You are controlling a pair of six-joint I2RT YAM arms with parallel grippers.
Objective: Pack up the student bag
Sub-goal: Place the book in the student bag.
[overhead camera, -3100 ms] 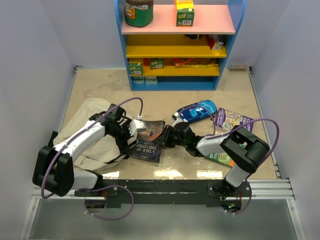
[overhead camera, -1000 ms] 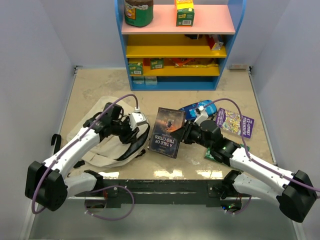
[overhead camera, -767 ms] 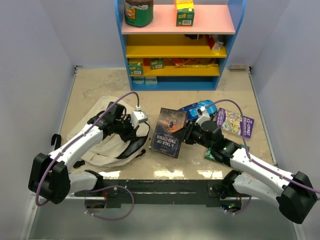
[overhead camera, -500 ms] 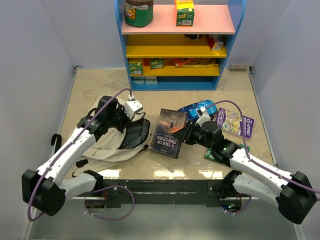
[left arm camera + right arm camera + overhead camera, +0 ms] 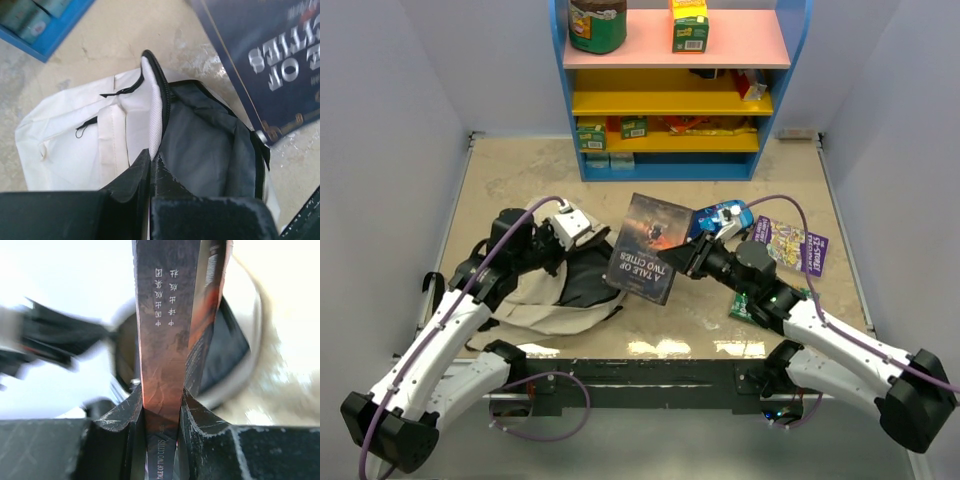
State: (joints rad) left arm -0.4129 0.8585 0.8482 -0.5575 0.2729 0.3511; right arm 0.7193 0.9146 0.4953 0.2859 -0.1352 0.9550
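Note:
The student bag (image 5: 520, 298), a beige canvas backpack with black zipper trim, lies at the left of the table with its dark grey mouth (image 5: 582, 276) facing right. My left gripper (image 5: 563, 243) is shut on the upper rim of that mouth; in the left wrist view its tips (image 5: 151, 155) pinch the white edge beside the grey lining (image 5: 200, 145). My right gripper (image 5: 688, 258) is shut on a dark book, "A Tale of Two Cities" (image 5: 645, 248), held tilted above the table just right of the mouth. The right wrist view shows the book's spine (image 5: 167, 315) clamped between the fingers (image 5: 161, 402).
A blue pencil case (image 5: 722, 217) and a purple book (image 5: 792, 243) lie right of the held book. A green book (image 5: 744, 306) sits under my right arm. A blue shelf unit (image 5: 670, 165) with boxes and a jar stands at the back.
My left gripper has shut on the bag's rim and pulled it back, lifting the mouth. My right gripper has raised the book.

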